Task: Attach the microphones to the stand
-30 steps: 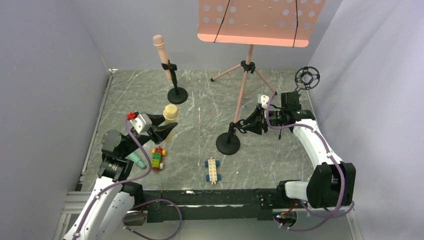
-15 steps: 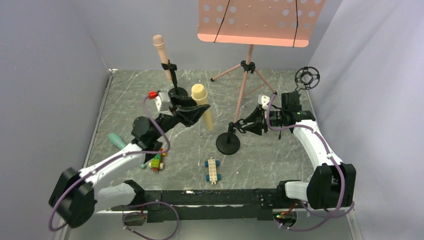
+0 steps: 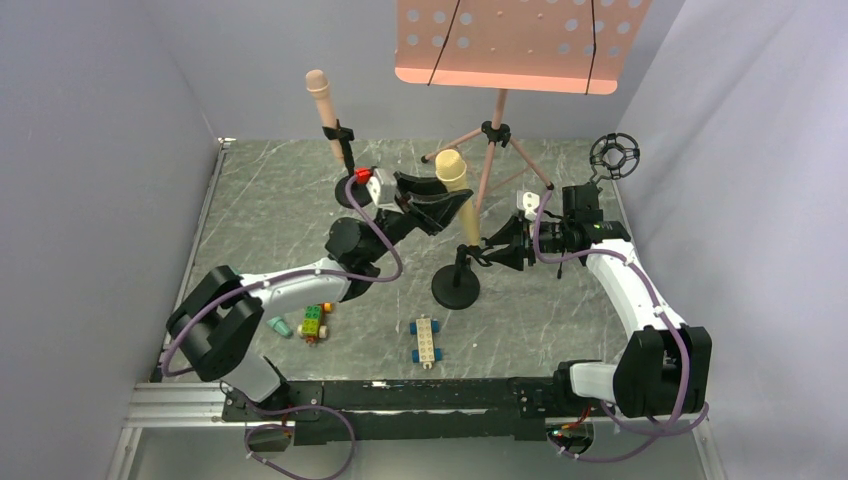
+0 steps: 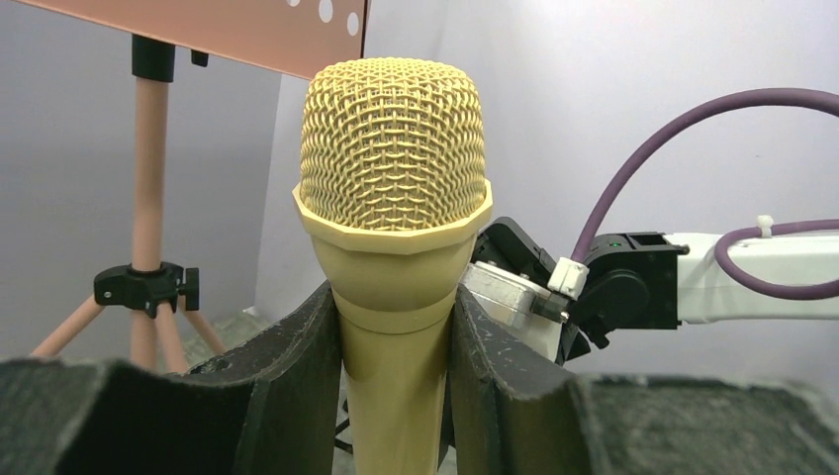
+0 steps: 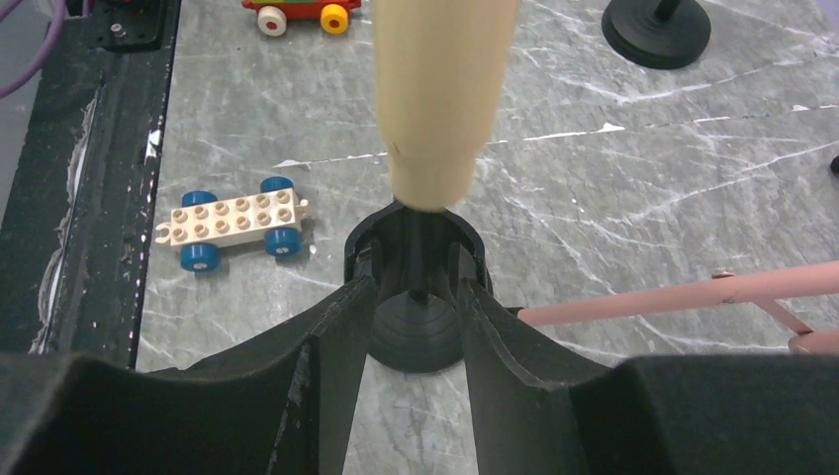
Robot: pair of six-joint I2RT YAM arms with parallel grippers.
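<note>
Yellow mic (image 4: 391,188): upright, head up, clamped just under the head between the fingers of the left gripper (image 4: 396,396), part-closed to the handle's width. Held high on the body, probably to leave the tapered tail free for insertion. Tail hanging directly over the clip (image 5: 416,247) of the near stand (image 3: 456,288), close above, not yet seated. Right gripper (image 5: 416,336): fingers part-open, flanking the clip's neck, likely to steady the stand against the push; actual contact impossible to tell. Pink mic (image 3: 320,95): already clipped in the rear stand (image 3: 345,193), angled. Teal mic (image 3: 278,326): flat on the table (image 3: 260,200), beside a brick car (image 3: 315,322), not yet mounted. Next step, by judgement: straight descent, tail centred in the clip; risk of tipping the stand if off-axis.
</note>
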